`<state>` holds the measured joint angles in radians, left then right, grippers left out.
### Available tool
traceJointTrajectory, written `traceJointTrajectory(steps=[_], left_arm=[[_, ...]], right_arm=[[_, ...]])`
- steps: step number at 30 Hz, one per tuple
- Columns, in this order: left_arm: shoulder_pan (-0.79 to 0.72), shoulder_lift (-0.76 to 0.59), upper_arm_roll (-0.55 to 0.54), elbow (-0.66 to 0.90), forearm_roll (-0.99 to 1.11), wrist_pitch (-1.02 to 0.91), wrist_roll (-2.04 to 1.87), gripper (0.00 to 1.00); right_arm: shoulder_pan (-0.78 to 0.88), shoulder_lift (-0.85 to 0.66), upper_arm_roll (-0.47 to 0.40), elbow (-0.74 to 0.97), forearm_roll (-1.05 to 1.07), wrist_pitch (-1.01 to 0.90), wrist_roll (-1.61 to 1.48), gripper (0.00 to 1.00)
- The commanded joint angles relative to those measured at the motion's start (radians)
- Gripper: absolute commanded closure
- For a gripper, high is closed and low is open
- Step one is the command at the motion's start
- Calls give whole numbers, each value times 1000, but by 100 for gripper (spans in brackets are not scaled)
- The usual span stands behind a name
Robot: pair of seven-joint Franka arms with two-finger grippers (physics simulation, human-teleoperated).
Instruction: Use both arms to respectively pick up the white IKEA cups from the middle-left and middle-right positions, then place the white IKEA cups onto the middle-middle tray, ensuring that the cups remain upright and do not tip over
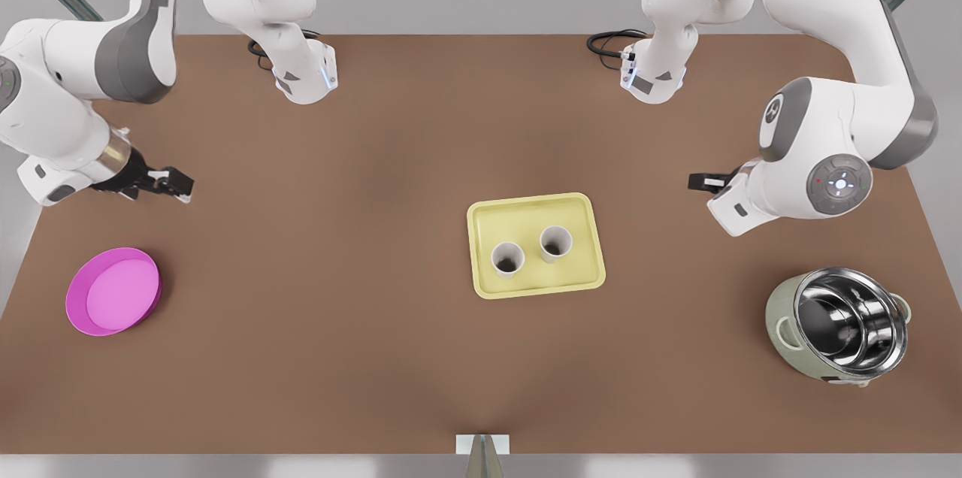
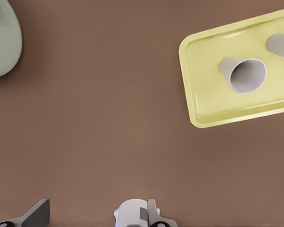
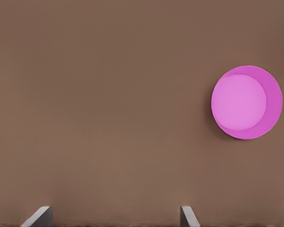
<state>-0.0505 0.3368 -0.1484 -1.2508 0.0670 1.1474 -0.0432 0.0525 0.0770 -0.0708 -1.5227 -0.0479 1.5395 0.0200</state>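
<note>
Both white cups sit upright on the tray (image 1: 535, 244), side by side, close but not touching. Cup toward the front view's left (image 1: 507, 259) is slightly nearer the camera; the other cup (image 1: 555, 243) is a bit further back. In the left wrist view one cup (image 2: 244, 74) shows in full and a second is cut by the frame edge (image 2: 281, 46), both inside the rim of the tray (image 2: 213, 111).

The tray is pale yellow, rounded corners, low rim, lying flat near the middle of the brown worktop (image 1: 361, 185).

Left gripper (image 1: 703, 181) is on the front view's right side, well clear of the tray, hovering over bare worktop. It's mostly hidden behind the arm's wrist in the front view; the left wrist view shows finger parts at the frame edge (image 2: 35, 215), but I can't tell how far the jaws are apart. Nothing in them.

Right gripper (image 1: 177, 184) is on the front view's left side, also well apart from the tray, above bare worktop. Right wrist view shows its fingertips (image 3: 40, 216) spread apart: jaws wide, empty.

Magenta bowl (image 1: 113, 291) sits near the front view's left edge, closer to the camera than the right gripper; it also shows in the right wrist view (image 3: 246, 102). Pale green steel-lined pot (image 1: 838, 327) sits near the front view's right edge; a corner of it appears in the left wrist view (image 2: 4, 40).
</note>
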Motion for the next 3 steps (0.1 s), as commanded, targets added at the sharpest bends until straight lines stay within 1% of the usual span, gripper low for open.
traceJointTrajectory(steps=[1,3], left_arm=[[-2,-2,0,1,2,-8,37,0],[-2,-1,0,1,2,-9,37,0]], right_arm=[[4,0,-6,2,17,-114,-155,0],[-3,0,-6,2,31,-114,-155,0]])
